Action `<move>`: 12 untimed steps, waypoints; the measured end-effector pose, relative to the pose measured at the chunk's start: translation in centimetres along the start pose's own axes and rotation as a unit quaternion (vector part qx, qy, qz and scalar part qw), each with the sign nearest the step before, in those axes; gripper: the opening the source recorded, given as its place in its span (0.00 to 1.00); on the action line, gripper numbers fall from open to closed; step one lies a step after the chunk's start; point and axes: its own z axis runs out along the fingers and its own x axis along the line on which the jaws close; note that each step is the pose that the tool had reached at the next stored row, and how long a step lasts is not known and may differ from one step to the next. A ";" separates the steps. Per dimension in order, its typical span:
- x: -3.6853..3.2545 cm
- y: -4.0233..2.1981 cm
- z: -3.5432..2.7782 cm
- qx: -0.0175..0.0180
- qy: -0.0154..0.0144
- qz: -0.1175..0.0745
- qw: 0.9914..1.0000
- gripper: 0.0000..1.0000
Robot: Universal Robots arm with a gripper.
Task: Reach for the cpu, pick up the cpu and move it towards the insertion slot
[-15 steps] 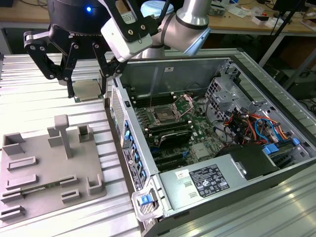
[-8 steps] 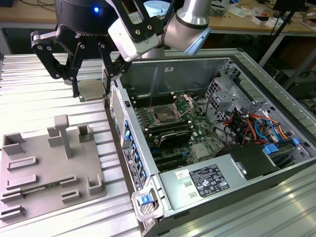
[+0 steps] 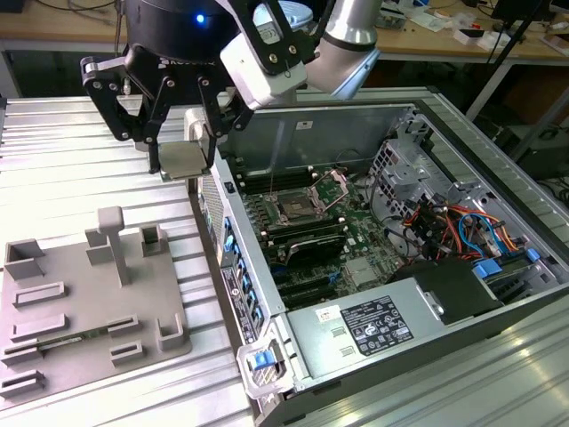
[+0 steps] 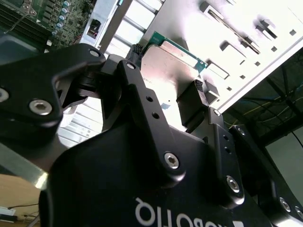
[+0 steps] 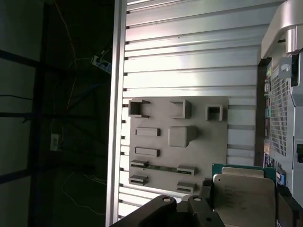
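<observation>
My gripper (image 3: 185, 153) is shut on the cpu (image 3: 187, 160), a flat square chip with a silvery top and a thin green rim. It holds the chip level in the air above the ribbed metal table, just outside the computer case's near wall. In both wrist views the cpu (image 4: 170, 64) (image 5: 244, 201) sits between the black fingers (image 4: 199, 92). The insertion slot (image 3: 297, 212), a square socket with a shiny frame and a dark centre, lies on the motherboard inside the case, toward the exterior view's right of the chip. Its hinged plate (image 3: 339, 183) stands raised.
A grey plastic fixture tray (image 3: 89, 294) (image 5: 175, 137) with raised posts lies on the table at the exterior view's left. The open case (image 3: 382, 267) holds memory slots, cables, a drive cage and a power supply. Its wall (image 3: 233, 240) stands between the gripper and the motherboard.
</observation>
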 end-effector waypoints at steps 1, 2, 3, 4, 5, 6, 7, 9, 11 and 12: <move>-0.14 -0.01 0.00 0.000 0.000 0.000 1.000 0.55; -0.25 -0.02 -0.01 0.000 0.000 0.000 1.000 0.55; -0.39 -0.02 -0.01 0.000 0.000 0.000 1.000 0.55; -0.52 -0.03 -0.01 0.000 0.000 0.000 1.000 0.55; -0.71 -0.04 -0.02 0.000 0.000 0.000 1.000 0.55; -0.84 -0.05 -0.02 0.000 0.000 0.000 1.000 0.55; -1.06 -0.07 -0.03 0.000 0.000 0.000 1.000 0.55; -1.33 -0.08 -0.04 0.000 0.000 0.000 1.000 0.55; -1.47 -0.09 -0.04 0.000 0.000 0.000 1.000 0.55; -1.47 -0.09 -0.05 0.000 0.000 0.000 1.000 0.55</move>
